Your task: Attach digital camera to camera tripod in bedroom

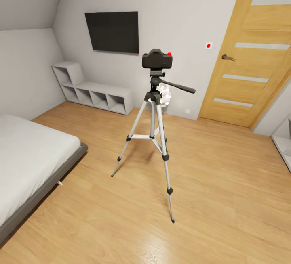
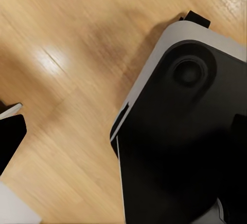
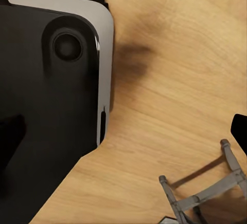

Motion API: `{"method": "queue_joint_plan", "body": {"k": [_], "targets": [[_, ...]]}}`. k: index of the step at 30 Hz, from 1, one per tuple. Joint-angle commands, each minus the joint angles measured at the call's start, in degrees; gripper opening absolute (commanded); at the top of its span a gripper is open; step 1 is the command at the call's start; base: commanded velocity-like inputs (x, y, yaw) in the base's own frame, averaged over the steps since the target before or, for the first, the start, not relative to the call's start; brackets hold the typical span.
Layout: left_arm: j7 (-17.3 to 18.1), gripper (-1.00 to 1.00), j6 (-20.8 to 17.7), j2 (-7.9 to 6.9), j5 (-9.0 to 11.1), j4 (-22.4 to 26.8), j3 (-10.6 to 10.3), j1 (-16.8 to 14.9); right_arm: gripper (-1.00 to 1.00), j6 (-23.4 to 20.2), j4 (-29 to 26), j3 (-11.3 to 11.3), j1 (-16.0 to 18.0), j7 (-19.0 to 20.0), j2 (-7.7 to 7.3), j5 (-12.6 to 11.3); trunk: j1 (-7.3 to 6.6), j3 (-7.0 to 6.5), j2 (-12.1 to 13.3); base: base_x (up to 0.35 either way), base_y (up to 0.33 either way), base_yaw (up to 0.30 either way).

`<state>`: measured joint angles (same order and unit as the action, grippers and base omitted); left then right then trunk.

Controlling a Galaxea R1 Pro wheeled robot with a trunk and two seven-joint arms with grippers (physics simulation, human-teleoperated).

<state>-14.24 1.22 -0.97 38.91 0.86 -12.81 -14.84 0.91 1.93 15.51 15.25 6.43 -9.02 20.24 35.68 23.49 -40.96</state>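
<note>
Small black boxy digital camera (image 1: 157, 59), red button on top, sits squarely on the black pan head of the silver-legged camera tripod (image 1: 154, 135) mid-floor in the bedroom; task looks done, though the seating itself can't be checked. Black wall TV (image 1: 112, 32) at 10 o'clock from the camera, wooden door (image 1: 250, 50) at 3 o'clock, grey-framed white bed (image 1: 28, 159) at 8 o'clock. Wrist views look down on the robot's black-and-grey base (image 3: 51, 106) and wood floor (image 2: 62, 54); cannot tell whether either gripper is parted or closed.

Bright, even light — soft shadows, glare on the floor (image 2: 46, 62), edges bowed.
</note>
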Motion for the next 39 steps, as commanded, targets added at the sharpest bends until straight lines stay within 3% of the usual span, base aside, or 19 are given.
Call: {"method": "queue_joint_plan", "body": {"k": [1, 39], "targets": [[-0.2, 1.0, 0.1, 0.02, 0.5, 0.0, -0.5, 0.0, 1.0, 0.1, 0.1, 0.5, 0.0, 0.1, -0.03, 0.5, 0.01, -0.04, 0.0, 0.0, 0.0, 0.0], [-0.2, 1.0, 0.0, 0.02, 0.8, 0.0, -0.5, 0.0, 1.0, 0.5, 0.1, 0.5, -0.7, 0.2, -0.07, 0.5, 0.01, -3.51, 0.0, 0.0, 0.0, 0.0]]}}
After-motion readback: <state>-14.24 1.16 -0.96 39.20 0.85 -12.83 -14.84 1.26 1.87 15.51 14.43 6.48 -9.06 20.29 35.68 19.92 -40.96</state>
